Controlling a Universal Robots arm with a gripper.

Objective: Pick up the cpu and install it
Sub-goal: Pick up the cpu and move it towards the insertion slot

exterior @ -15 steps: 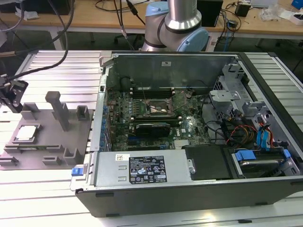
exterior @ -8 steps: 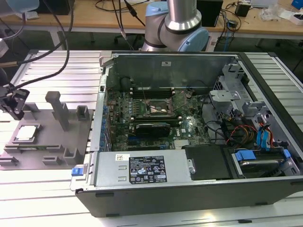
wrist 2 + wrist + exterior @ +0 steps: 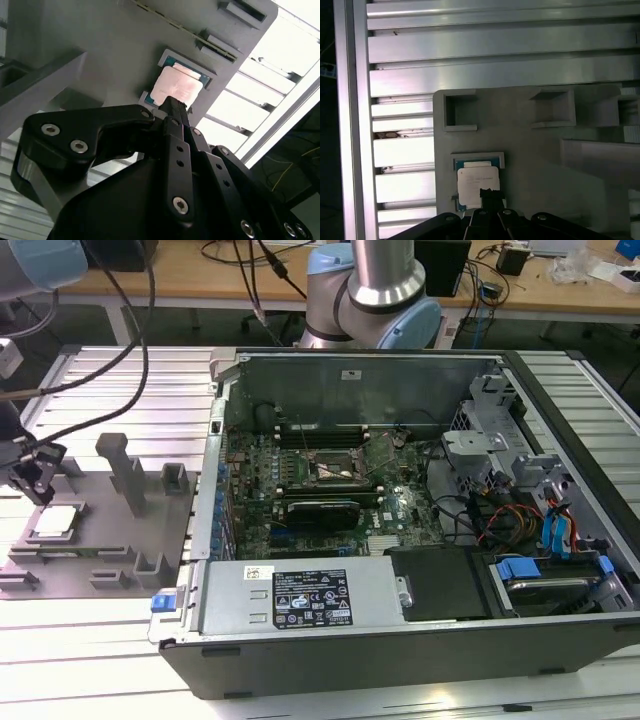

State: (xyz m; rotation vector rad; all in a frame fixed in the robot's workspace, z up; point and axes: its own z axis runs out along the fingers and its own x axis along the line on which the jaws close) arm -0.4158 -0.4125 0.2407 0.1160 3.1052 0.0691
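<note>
First wrist view: cpu (image 3: 477, 184) just beneath jaws.

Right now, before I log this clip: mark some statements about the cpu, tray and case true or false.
1. The cpu lies on the grey tray. True.
2. The case stands open, its green board showing. True.
3. The cpu lies inside the case. False: it lies on the tray, outside.
4. The gripper hangs close by the cpu. True.
5. The tray lies at the exterior view's right of the case. False: at its left.
</note>
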